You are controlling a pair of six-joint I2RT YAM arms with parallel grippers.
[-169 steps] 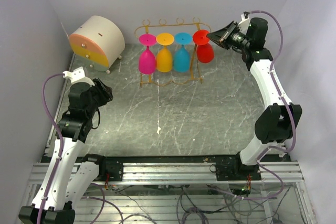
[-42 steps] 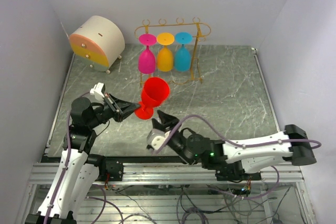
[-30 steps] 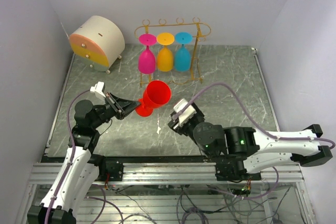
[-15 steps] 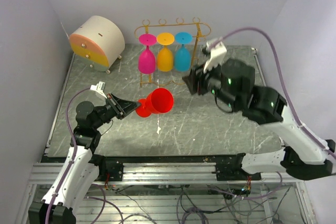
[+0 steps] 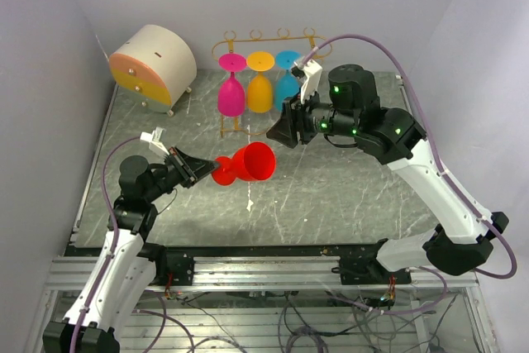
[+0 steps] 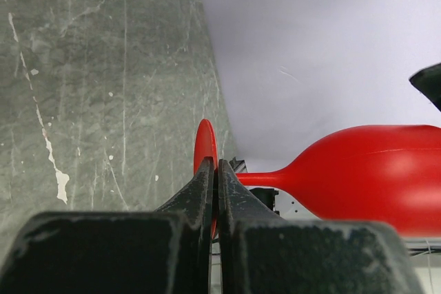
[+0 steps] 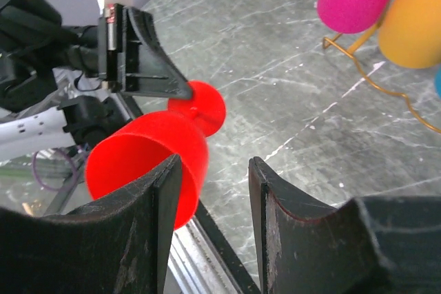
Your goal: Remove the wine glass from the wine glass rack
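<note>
The left tool (image 5: 194,169) is clamped tight on the thin round foot of the red wine glass (image 5: 248,163), holding it clear of the wine glass rack (image 5: 257,36). The glass lies on its side above the bench (image 5: 355,179) with its mouth turned toward the right arm. The right tool (image 5: 277,132) stands with its jaws parted and nothing between them, just beside the bowl's rim; contact cannot be judged. Behind it, a pink glass (image 5: 231,93), an orange glass (image 5: 259,88) and a partly hidden blue glass (image 5: 287,84) hang upside down on the thin golden wire rack. A cream round drawer box (image 5: 153,64) sits at the far left of the grey, marble-veined bench.
</note>
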